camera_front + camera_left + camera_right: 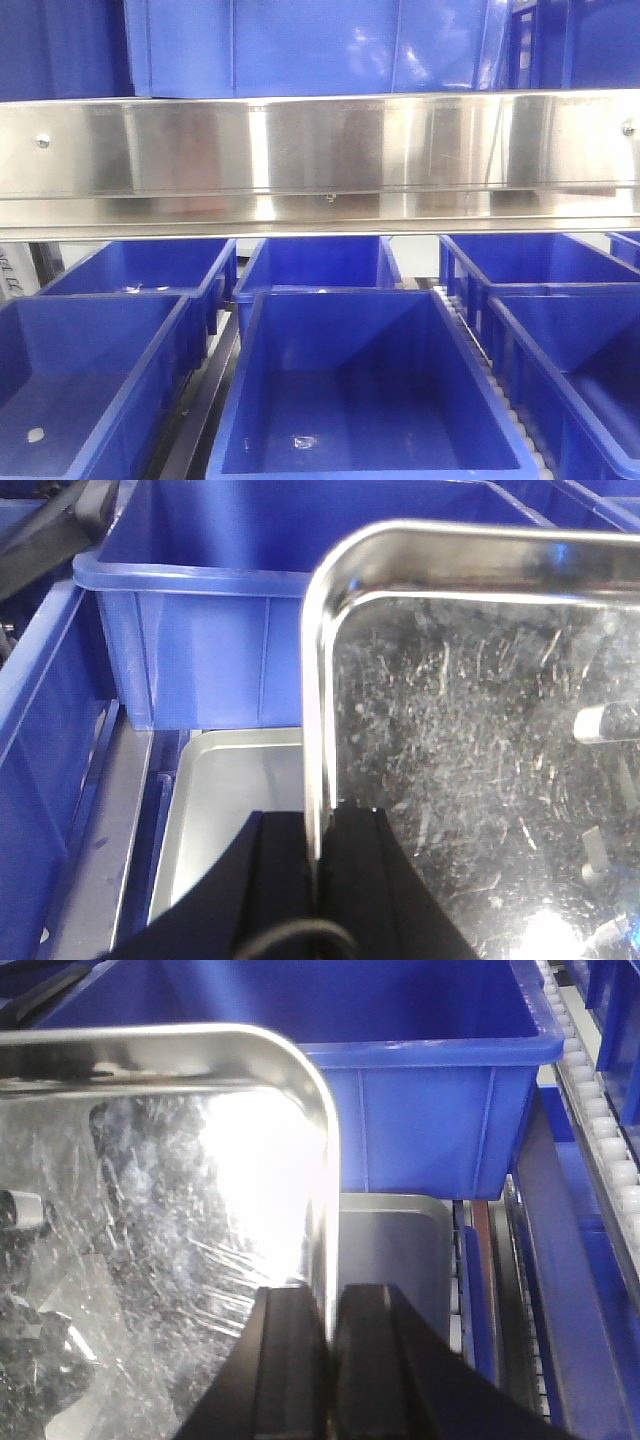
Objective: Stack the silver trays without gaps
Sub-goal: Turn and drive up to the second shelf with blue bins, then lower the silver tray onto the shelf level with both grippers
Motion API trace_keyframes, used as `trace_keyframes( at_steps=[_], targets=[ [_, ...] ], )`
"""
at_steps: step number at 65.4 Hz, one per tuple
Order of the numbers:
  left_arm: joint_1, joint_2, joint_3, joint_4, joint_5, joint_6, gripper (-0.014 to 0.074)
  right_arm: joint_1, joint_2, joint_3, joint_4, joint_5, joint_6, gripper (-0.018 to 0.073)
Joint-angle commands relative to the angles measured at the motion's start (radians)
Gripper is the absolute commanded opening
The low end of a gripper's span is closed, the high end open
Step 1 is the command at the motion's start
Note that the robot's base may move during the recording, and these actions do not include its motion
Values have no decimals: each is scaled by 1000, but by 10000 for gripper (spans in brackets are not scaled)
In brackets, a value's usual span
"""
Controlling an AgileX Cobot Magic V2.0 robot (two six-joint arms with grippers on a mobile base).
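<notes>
**A:** how many trays do we count here?
**B:** two. our left gripper (pixel 320 832) and right gripper (pixel 328 1310) pinch the upper tray (pixel 480 760) by opposite rims; the lower tray (pixel 235 800) lies just below.

Front view looks forward over blue bins (pixel 360 400), steel rail (pixel 320 150) close overhead. Wrist views peer along left hand (pixel 318 825) and right hand (pixel 327 1300), very near, sharing opposite edges of the raised silver tray (pixel 480 780).

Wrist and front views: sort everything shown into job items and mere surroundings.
Job: held silver tray, clamped at its rim by left gripper and right gripper; lower silver tray beneath it.
Surroundings: blue bins; roller track; steel rail.
</notes>
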Motion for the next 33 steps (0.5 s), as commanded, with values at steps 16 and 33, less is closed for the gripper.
trace_keyframes(
  at_steps=[16,33],
  targets=[
    [1,-8,-8,55,0,2,-16,-11,-11,-8,-51,-44,-3,-15],
    [47,10,-8,26,-28,30,-16,-11,29,-8,-31,-95,-3,-15]
  ],
)
